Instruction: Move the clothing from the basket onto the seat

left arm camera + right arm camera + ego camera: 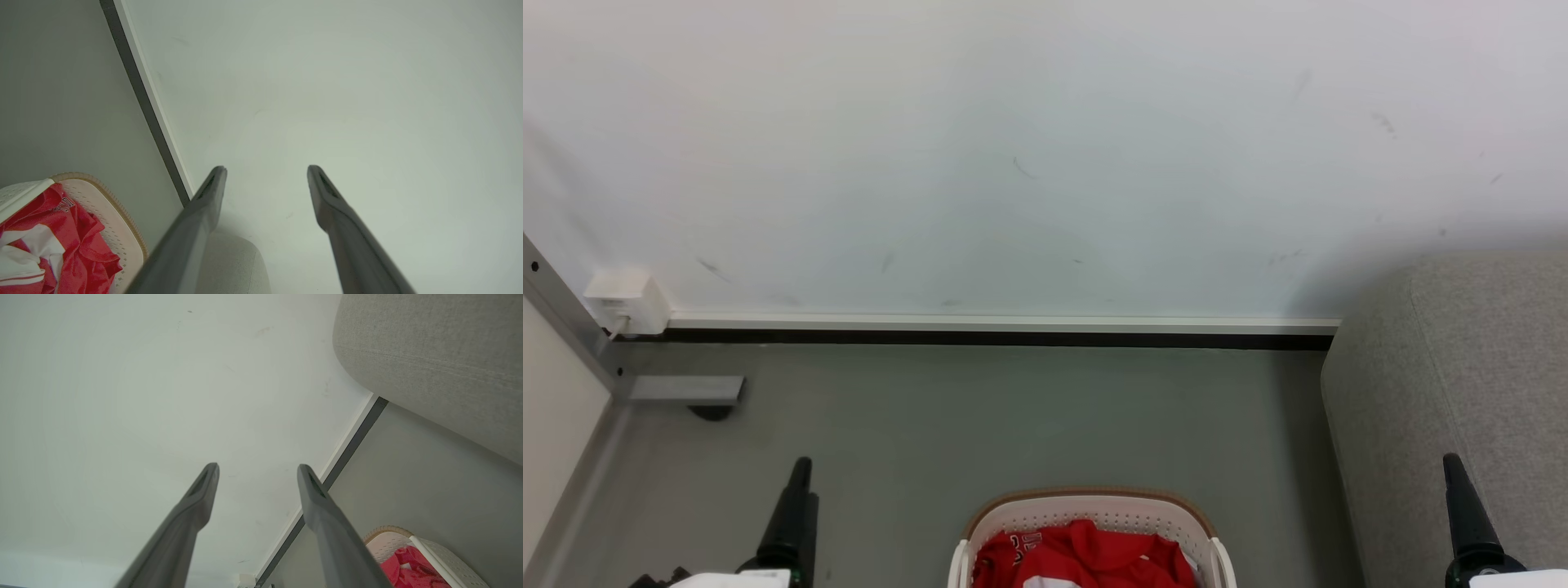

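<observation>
We hold the left pincer (265, 169) and right pincer (257, 467) spread wide and empty, flanking the basket (1094, 500), poised to carry its clothing (1086, 555) to the seat (1462, 367) beside the right one.

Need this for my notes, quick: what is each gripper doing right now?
The left gripper is open, holding nothing.
The right gripper is open, holding nothing.
</observation>
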Controlling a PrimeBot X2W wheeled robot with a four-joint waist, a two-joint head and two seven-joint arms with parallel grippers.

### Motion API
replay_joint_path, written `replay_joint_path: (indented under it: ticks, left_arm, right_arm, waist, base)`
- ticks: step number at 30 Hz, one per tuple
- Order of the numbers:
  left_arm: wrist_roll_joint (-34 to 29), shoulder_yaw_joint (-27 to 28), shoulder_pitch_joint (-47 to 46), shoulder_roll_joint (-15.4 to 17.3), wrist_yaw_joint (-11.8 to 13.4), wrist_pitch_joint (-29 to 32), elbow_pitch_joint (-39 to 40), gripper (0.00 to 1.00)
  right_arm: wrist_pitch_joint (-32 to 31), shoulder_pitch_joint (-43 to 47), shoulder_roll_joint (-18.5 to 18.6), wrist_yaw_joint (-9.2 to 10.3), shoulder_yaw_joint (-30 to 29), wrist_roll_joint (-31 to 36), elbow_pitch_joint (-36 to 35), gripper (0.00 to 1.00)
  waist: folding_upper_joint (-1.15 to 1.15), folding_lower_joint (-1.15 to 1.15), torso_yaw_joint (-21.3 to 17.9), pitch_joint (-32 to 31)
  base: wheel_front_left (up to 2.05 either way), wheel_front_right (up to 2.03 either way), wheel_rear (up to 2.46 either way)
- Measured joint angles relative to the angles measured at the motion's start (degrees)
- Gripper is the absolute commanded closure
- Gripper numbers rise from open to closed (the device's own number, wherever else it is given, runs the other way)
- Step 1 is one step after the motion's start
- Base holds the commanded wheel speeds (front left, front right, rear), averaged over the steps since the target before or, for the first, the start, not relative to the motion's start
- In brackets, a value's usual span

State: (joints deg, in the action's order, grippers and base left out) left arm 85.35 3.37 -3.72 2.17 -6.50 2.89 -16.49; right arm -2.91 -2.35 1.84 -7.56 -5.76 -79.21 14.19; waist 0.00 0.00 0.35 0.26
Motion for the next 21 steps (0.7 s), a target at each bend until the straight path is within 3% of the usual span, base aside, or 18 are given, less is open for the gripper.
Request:
replay_joint_path:
  ticks: [21]
  left_arm:
    - [-21.90,-4.94,0.14,0.05,4.41,-4.87,2.64,0.00]
  right_arm:
    - [4.81,1.70,0.75,0.00,2.58,25.51,-4.46,0.00]
  waist:
    - [0.00,0.00,0.87,0.00]
  base:
    - [0.00,0.00,0.00]
